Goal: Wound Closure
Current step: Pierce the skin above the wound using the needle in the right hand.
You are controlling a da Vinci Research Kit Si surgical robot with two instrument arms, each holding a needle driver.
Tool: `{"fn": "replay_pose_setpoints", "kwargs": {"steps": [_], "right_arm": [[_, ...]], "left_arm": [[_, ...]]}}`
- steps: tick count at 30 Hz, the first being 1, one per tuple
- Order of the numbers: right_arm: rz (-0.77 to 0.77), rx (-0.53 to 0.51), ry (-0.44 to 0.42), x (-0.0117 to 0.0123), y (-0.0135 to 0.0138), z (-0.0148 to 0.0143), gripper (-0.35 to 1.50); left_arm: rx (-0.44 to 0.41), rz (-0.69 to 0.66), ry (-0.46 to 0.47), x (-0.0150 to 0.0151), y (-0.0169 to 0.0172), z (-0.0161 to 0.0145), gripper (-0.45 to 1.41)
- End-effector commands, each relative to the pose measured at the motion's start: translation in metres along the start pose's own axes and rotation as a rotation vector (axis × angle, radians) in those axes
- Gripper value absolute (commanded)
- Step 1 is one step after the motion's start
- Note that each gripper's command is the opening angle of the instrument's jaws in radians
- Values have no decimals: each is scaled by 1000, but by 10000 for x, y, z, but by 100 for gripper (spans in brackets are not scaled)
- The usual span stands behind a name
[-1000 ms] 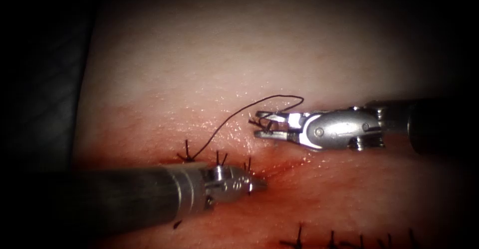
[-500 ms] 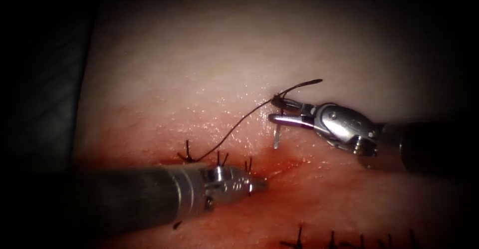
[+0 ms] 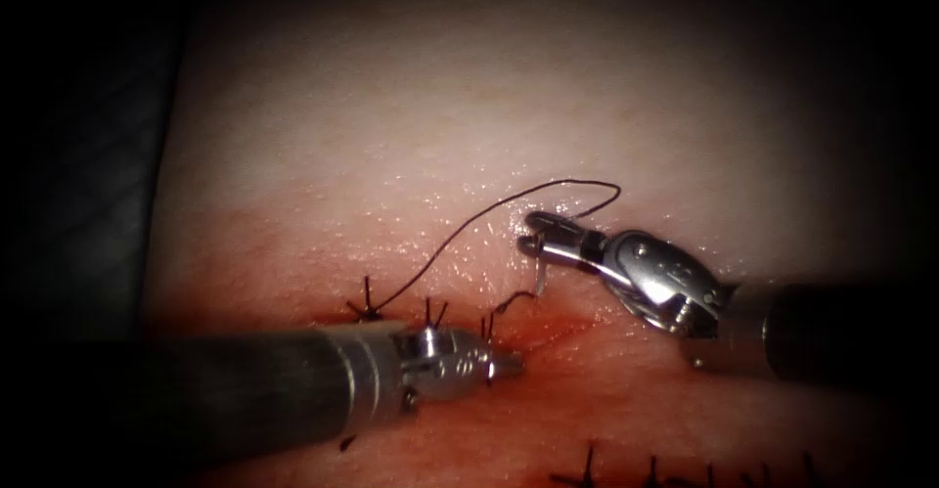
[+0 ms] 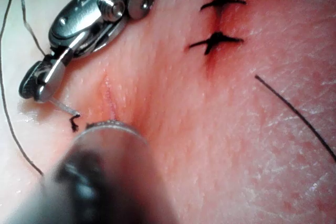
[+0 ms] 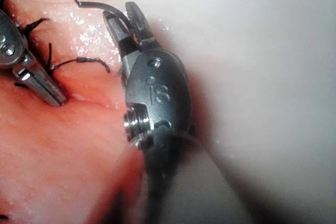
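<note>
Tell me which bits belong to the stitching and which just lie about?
Job: right pincer holding needle, unclear whether in tissue; thread; left pincer, shut, empty, at cut.
Lying about: finished stitches; loose thread end; red fluid.

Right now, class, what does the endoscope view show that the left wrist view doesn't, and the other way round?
Endoscope adds: the stitch where the thread's loop starts, and the left arm's hand, shut, holding nothing I can see, tip at the cut. Left wrist adds: a loose strand on the tissue. Shared: the right arm's hand shut on the needle, which points down at the tissue; whether it enters is unclear.
</note>
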Motion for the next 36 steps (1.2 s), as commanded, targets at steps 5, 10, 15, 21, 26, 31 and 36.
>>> {"fn": "replay_pose_setpoints", "kwargs": {"steps": [5,10,15,21,26,31,36], "right_arm": [[135,22,11,0,-8,8,-35],[275,58,-7,4,-28,10,-35],[360,100,-53,-14,-39,16,-35],[359,115,-83,-48,-47,21,-35],[378,85,-92,-72,-46,18,-35],[400,63,-53,-58,-41,11,-35],[292,45,118,-17,-34,10,-21]], "left_arm": [[0,0,1,2,-1,9,-43],[0,0,1,2,-1,9,-43],[0,0,0,2,0,8,-43],[-1,1,1,1,-1,8,-43],[-1,1,1,1,-1,8,-43],[-1,0,0,2,0,7,-43],[-1,0,0,2,0,7,-43]]}}
